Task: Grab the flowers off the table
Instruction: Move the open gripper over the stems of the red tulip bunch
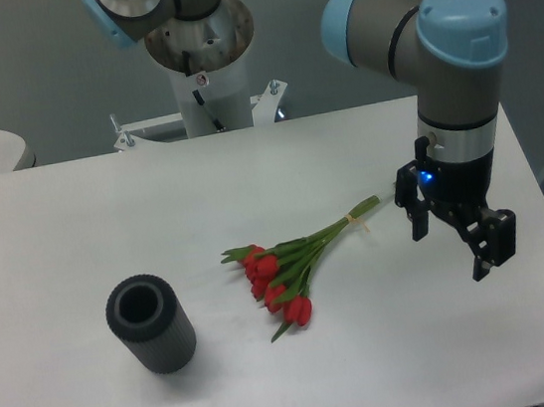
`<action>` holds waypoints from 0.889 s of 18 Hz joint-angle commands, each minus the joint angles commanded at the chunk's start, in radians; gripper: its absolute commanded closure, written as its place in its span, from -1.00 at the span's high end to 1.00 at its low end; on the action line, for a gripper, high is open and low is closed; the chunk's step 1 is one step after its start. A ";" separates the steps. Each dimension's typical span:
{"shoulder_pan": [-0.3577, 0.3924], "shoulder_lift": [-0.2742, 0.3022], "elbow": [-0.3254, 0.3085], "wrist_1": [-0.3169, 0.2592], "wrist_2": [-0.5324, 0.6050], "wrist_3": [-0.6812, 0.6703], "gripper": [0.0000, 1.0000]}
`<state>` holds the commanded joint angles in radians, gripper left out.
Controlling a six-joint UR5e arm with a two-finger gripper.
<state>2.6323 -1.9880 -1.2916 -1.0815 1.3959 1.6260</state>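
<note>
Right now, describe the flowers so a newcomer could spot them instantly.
On the white table, look near the middle, left of the open claw. The flowers lie flat: red tulips, green stems tied with a pale band. The only neighbour, a dark grey ribbed cylinder, is colourless.

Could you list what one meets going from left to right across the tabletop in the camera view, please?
Dark grey ribbed cylinder → flowers, red heads to the left and stems pointing right → gripper, open above the table, holding nothing.
</note>
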 joint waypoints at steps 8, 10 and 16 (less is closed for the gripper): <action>0.000 0.021 -0.070 -0.005 0.005 -0.018 0.99; 0.000 0.041 -0.112 -0.011 0.006 -0.047 1.00; -0.043 0.084 -0.262 -0.023 0.087 -0.201 1.00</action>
<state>2.5895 -1.9037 -1.5538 -1.1044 1.4833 1.4253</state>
